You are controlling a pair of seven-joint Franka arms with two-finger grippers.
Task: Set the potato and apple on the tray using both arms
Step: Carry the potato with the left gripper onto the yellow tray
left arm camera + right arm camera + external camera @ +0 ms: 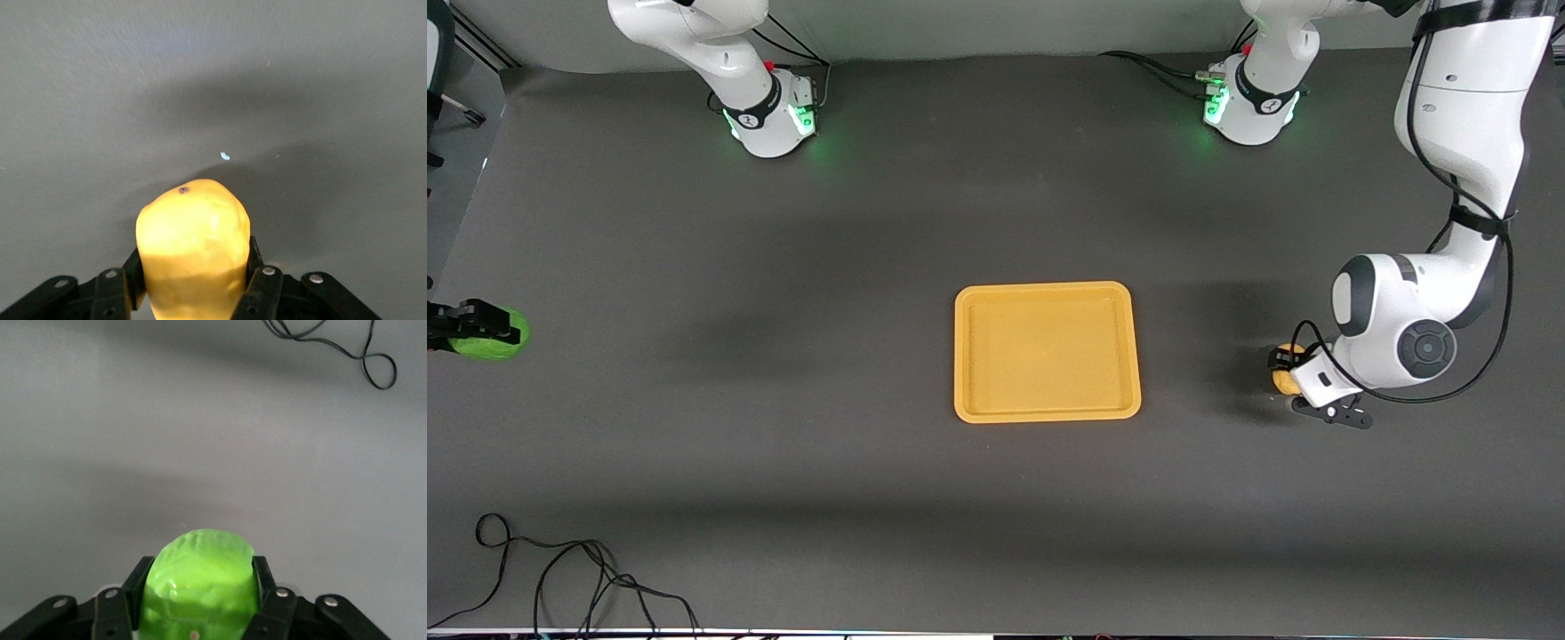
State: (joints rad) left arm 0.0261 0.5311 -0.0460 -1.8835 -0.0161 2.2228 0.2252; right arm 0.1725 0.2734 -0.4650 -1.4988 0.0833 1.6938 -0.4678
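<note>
The orange-yellow tray [1047, 409] lies empty at the middle of the table. My left gripper [1282, 363] is at the left arm's end of the table, level with the tray, and is shut on the yellow-tan potato [1282, 382]. In the left wrist view the potato [193, 233] fills the gap between the black fingers [257, 267] of the left gripper [195, 270]. My right gripper [489, 331] is at the right arm's end, at the view's edge, shut on the green apple [511, 336]. In the right wrist view the apple [200, 573] sits between the right gripper's [199, 587] fingers [138, 583]. The left gripper is low at the table; the right gripper is raised well above it.
A loose black cable [560, 578] lies near the front camera at the right arm's end; it also shows in the right wrist view [373, 360]. The two arm bases [774, 116] [1249, 111] stand along the table's edge farthest from the camera. Dark bare tabletop lies between each gripper and the tray.
</note>
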